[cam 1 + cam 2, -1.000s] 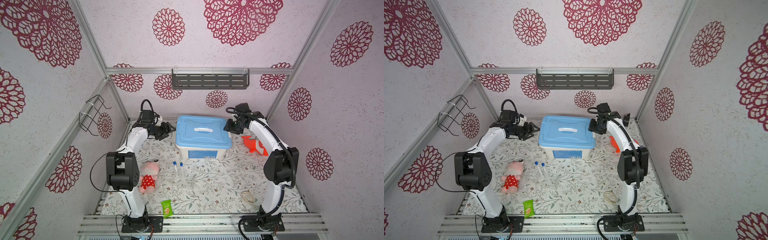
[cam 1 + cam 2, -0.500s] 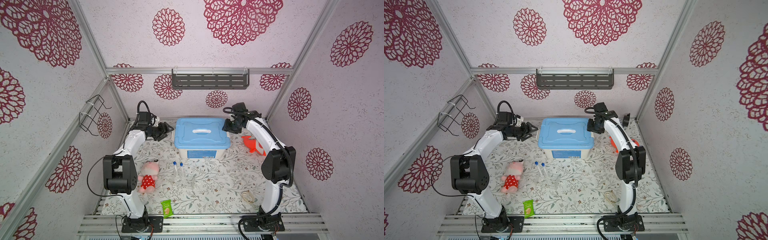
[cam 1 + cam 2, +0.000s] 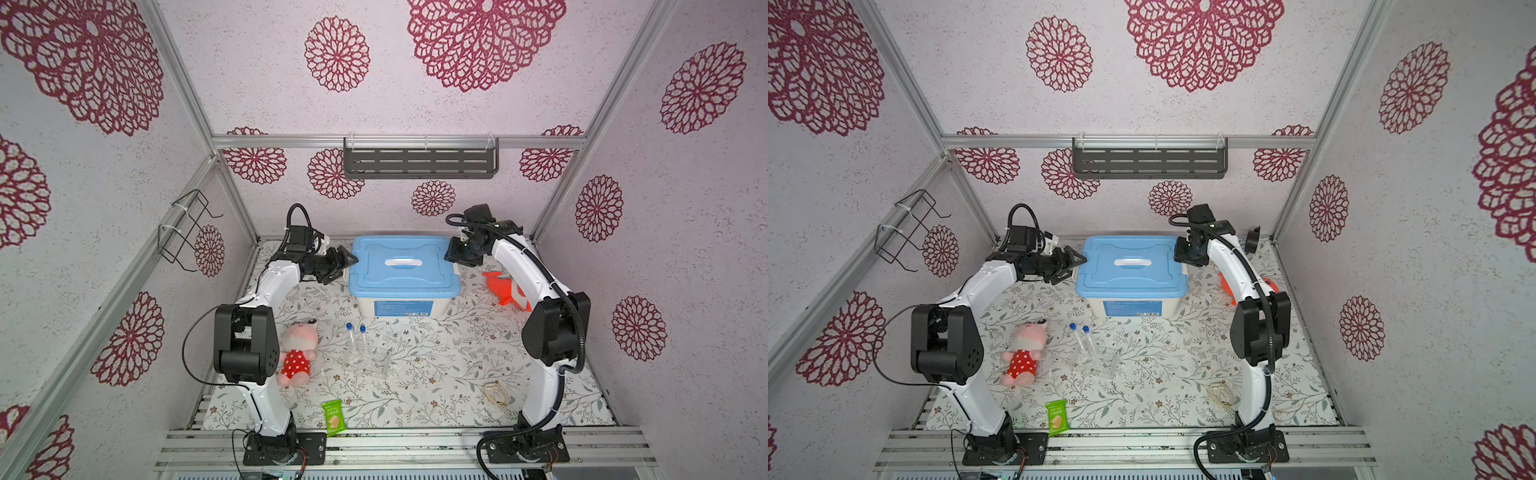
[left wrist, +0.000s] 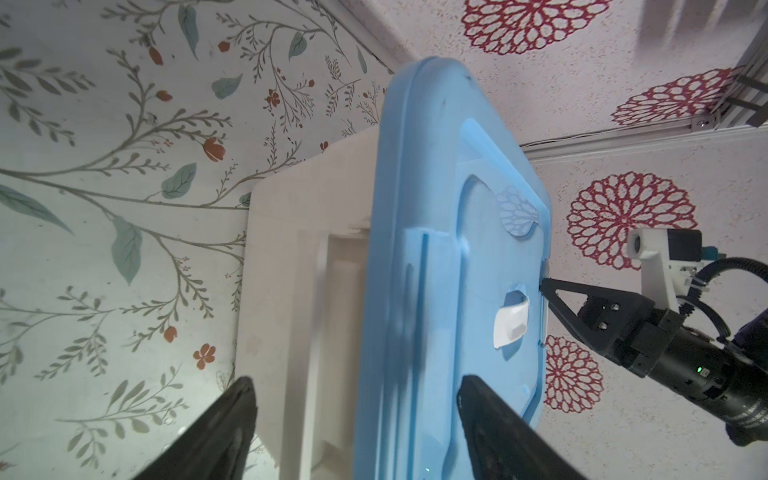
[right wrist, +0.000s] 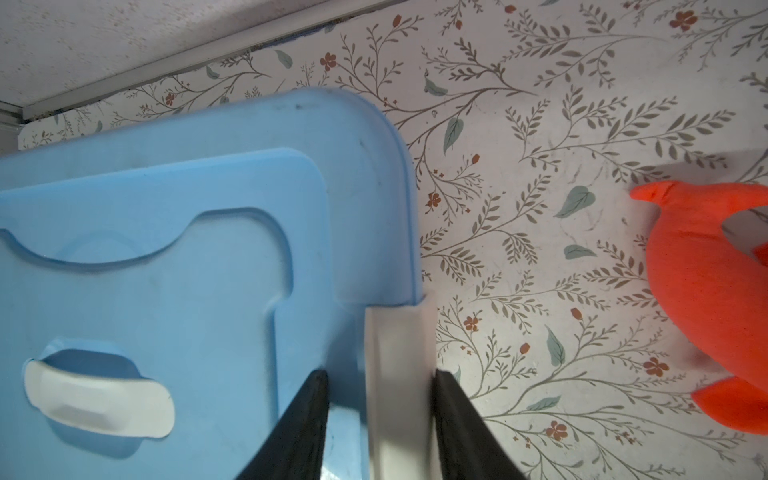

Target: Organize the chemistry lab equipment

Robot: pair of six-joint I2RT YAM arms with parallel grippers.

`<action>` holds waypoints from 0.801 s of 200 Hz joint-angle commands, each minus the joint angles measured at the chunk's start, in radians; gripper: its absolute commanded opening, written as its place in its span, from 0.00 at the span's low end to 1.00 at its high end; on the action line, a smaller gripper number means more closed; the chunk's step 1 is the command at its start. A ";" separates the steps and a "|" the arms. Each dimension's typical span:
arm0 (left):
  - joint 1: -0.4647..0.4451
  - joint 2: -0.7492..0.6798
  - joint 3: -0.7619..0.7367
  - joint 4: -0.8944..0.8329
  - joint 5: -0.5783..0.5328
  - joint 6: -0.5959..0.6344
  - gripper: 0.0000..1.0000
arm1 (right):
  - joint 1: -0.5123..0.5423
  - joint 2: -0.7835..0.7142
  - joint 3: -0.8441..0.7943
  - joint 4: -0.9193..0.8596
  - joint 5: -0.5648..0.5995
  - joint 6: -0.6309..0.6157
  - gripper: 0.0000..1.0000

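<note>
Currently: left tool (image 4: pixel 355 379) spread wide astride blue lid (image 4: pixel 415 208) rim; right tool (image 5: pixel 380 372) half-open around white latch (image 5: pixel 395 332).

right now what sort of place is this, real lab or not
Likely a robot test booth, not a working lab: left arm and right arm bolted to an aluminium rail, flower-papered walls, a floral mat with a storage bin, plush toy and tubes.

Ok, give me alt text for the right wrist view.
The black fingers of the right gripper straddle the white latch at the edge of the blue lid, not yet closed on it. An orange plush toy lies nearby on the floral mat.
</note>
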 commanded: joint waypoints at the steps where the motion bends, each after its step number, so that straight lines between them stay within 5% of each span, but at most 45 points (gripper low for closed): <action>1: -0.008 0.032 -0.012 0.108 0.062 -0.034 0.78 | 0.024 0.040 0.014 -0.044 -0.048 -0.020 0.44; 61: -0.048 0.007 0.020 0.078 0.022 0.007 0.56 | 0.025 0.049 0.014 -0.042 -0.060 -0.014 0.43; 160: -0.175 0.015 0.191 -0.257 -0.301 0.237 0.49 | 0.043 0.050 0.011 -0.041 -0.063 -0.005 0.41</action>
